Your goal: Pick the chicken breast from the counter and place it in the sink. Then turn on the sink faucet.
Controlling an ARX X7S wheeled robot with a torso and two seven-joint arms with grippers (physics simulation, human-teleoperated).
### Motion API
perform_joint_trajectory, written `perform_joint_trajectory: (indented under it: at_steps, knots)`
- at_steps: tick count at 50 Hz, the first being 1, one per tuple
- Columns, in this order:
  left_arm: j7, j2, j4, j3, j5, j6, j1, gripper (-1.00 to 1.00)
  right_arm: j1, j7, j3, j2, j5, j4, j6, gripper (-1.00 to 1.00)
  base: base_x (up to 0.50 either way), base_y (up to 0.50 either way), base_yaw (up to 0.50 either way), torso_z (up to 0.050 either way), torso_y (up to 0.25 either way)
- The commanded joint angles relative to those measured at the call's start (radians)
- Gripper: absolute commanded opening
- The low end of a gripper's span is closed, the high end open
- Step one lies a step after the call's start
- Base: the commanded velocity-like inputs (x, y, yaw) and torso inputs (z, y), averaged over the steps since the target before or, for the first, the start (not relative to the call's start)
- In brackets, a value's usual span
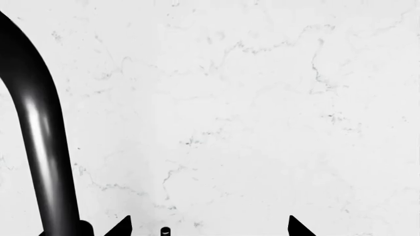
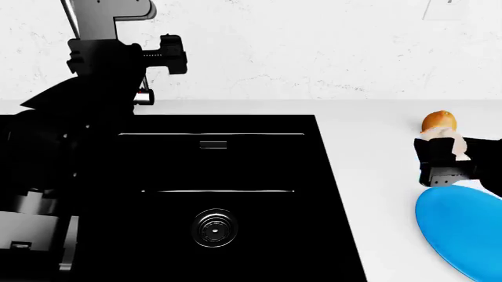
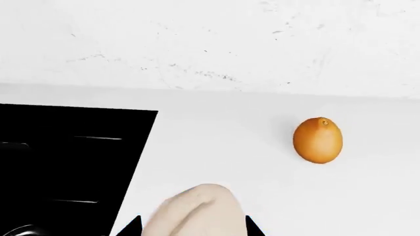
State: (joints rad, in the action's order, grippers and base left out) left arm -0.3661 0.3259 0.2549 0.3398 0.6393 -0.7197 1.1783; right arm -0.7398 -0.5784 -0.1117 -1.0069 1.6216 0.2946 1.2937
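The sink (image 2: 259,158) is a large glossy black basin set into the white table (image 2: 368,147). A round metal-ringed drain (image 2: 214,227) sits at its 6 o'clock side in the head view, and a thin ledge crosses it higher up. Nothing lies in the basin where it can be seen; its 9 o'clock side is hidden behind the left arm.

A blue plate (image 2: 462,232) lies on the table at about 4 o'clock from the sink, with nothing on the part that shows.

The chicken breast (image 3: 196,211) is at 3 o'clock of the sink, over the table, between the fingers of the right tool (image 2: 445,155), which is closed about it. In the right wrist view its rounded end points out past the fingertips, so its long axis runs along the fingers. Just beyond it at 12 o'clock stands an orange-brown egg-shaped object (image 3: 318,139), apart from it, with its long axis upright and its small tip toward the wall.

The left tool (image 1: 210,227) hangs before the marbled wall with its fingertips spread wide and nothing between them, just beside the dark curved tube of the sink faucet (image 1: 39,142).
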Motion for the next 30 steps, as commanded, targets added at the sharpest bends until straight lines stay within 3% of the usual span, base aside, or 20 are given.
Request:
perform_joint_trajectory:
  at_steps: [1, 30]
  knots:
    - [-0.002, 0.000, -0.005, 0.004, 0.003, -0.005, 0.004, 1.00, -0.267, -0.045, 0.206, 0.137, 0.043, 0.009, 0.052, -1.00, 0.00, 0.00, 0.00, 0.000, 0.000]
    - [0.014, -0.016, 0.040, 0.023, -0.008, 0.022, 0.014, 1.00, -0.345, 0.270, 0.586, 0.503, -0.288, -0.007, -0.002, -1.00, 0.00, 0.00, 0.00, 0.000, 0.000]
